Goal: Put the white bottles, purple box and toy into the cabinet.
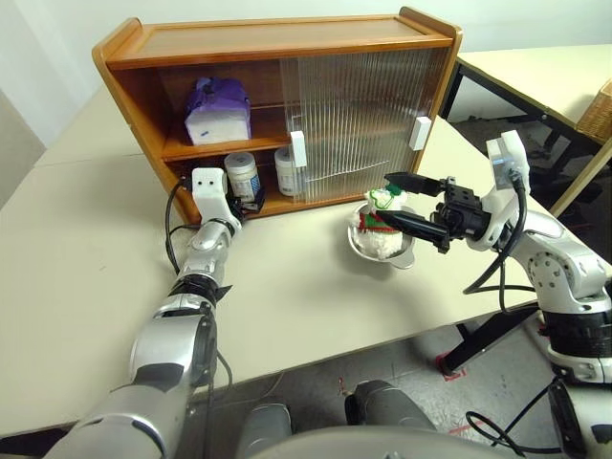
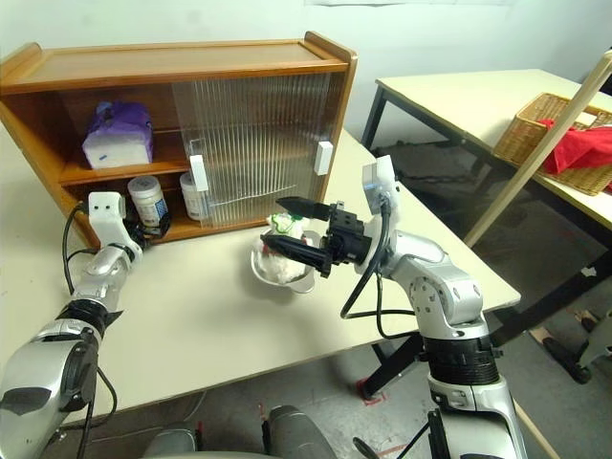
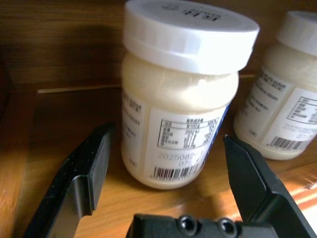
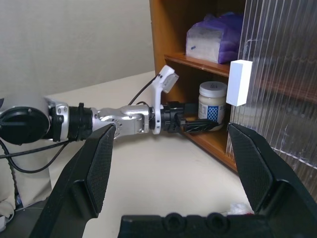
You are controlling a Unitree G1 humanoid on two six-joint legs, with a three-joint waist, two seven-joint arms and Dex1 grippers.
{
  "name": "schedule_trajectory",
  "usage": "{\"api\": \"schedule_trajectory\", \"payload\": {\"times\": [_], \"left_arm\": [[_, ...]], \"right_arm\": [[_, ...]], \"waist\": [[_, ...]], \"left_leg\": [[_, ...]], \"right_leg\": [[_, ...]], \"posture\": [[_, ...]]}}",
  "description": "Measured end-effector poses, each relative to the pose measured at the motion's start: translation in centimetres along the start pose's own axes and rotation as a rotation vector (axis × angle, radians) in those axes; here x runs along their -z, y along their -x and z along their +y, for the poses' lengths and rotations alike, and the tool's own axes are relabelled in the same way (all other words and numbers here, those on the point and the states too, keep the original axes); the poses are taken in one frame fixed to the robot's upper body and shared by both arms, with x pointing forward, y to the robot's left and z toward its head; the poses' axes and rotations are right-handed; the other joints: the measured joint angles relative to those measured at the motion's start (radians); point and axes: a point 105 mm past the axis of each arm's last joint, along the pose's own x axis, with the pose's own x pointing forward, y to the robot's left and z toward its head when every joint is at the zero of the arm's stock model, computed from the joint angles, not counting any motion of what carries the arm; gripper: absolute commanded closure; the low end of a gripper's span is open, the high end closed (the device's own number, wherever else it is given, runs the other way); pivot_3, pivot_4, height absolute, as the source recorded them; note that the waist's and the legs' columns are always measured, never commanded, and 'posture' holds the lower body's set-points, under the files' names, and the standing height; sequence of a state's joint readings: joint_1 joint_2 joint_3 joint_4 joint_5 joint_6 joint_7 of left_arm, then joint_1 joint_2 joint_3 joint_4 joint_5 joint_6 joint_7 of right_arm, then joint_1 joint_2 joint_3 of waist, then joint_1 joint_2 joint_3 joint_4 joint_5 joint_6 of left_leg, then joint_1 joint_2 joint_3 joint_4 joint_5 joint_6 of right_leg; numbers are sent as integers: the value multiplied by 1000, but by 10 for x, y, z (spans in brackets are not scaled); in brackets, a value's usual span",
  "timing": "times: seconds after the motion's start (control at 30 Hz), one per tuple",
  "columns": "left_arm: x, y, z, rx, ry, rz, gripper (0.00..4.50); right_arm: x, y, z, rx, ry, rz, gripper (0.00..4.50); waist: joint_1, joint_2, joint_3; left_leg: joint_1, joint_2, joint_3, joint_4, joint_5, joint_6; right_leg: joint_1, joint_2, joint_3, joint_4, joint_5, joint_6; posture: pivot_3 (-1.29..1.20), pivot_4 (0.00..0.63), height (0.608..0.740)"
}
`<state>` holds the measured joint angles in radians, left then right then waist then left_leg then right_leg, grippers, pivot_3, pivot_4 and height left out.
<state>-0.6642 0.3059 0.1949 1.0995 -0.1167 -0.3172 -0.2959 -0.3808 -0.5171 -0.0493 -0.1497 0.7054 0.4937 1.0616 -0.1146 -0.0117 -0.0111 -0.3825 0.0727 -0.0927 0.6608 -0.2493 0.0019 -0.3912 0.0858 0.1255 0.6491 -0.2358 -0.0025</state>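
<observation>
The wooden cabinet (image 1: 277,43) stands at the back of the table, its left half open. The purple box (image 1: 218,113) lies on the upper shelf. Two white bottles (image 1: 242,175) (image 1: 287,170) stand on the lower shelf. My left gripper (image 3: 168,139) reaches level into that shelf, open, with its fingers on either side of the nearer bottle (image 3: 183,99) and a gap at each side. The toy (image 1: 381,225) sits in a steel bowl (image 1: 382,256) in front of the cabinet. My right gripper (image 1: 394,198) hovers open just above the toy, pointing left.
Ribbed sliding doors (image 1: 363,115) with white handles (image 1: 298,148) cover the cabinet's right half. A second table (image 2: 459,105) at the right holds a wicker basket (image 2: 564,143) with red cloth. A wooden pole (image 2: 521,172) leans beside it. The table's front edge is near.
</observation>
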Motion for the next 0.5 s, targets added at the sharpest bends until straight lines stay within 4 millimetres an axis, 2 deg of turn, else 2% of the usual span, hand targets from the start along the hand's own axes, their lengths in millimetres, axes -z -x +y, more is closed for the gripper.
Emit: {"api": "schedule_trajectory", "payload": {"times": [0.13,0.27,0.4,0.5], "left_arm": [[3,11,4,6,4,-32,19],[-5,20,6,23,13,-78,19],[-13,32,1,74,20,-104,19],[-18,42,-10,158,27,-108,19]], "right_arm": [[0,0,0,-3,-1,-1,0],[0,-2,1,-15,-2,-3,0],[-1,-3,0,-21,-3,-4,0],[0,-4,1,-25,-4,-3,0]], "waist": [[1,0,0],[4,0,0],[7,0,0],[10,0,0]], "left_leg": [[0,0,0,0,0,0],[0,0,0,0,0,0],[0,0,0,0,0,-1],[0,0,0,-1,-1,-1]], "right_leg": [[0,0,0,0,0,0],[0,0,0,0,0,0],[0,0,0,0,0,-1],[0,0,0,0,-1,-1]], "posture": [[-149,0,740],[-128,0,740],[-128,0,740],[-114,0,740]]}}
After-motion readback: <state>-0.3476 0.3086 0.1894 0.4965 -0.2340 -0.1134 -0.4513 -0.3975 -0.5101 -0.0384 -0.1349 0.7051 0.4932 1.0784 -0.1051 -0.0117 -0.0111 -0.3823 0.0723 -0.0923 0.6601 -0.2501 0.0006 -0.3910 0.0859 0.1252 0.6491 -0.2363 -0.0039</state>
